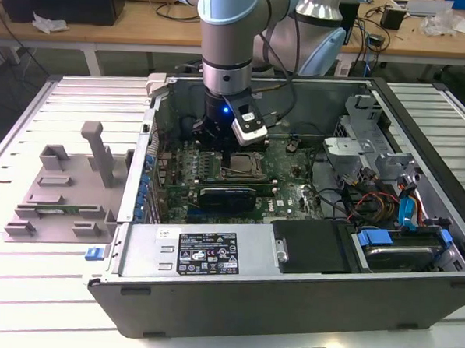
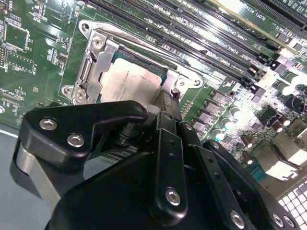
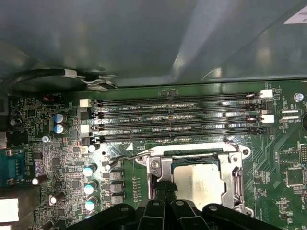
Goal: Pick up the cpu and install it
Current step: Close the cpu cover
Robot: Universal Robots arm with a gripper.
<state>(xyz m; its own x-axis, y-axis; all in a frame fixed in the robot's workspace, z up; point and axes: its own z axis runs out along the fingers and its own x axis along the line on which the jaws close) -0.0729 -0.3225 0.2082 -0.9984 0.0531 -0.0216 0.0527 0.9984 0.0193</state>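
The cpu (image 2: 129,84), a pale silver square chip, lies flat inside the dark metal-framed socket (image 2: 96,57) on the green motherboard (image 3: 43,158). In the first wrist view the cpu (image 3: 199,184) sits beside my gripper (image 3: 164,187). The black fingers are pressed together, with nothing seen between them. Their tips stand at the socket's edge next to the chip, as the gripper (image 2: 165,98) shows in the second wrist view. In the exterior view the gripper (image 1: 226,152) reaches down into the open computer case, just to the left of the socket (image 1: 245,165).
Long memory slots (image 3: 177,117) run alongside the socket. The case wall (image 1: 152,139), power supply (image 1: 205,250), drive bay (image 1: 396,249) and loose cables (image 1: 371,201) surround the board. A grey fixture (image 1: 68,189) sits on the table at the exterior view's left.
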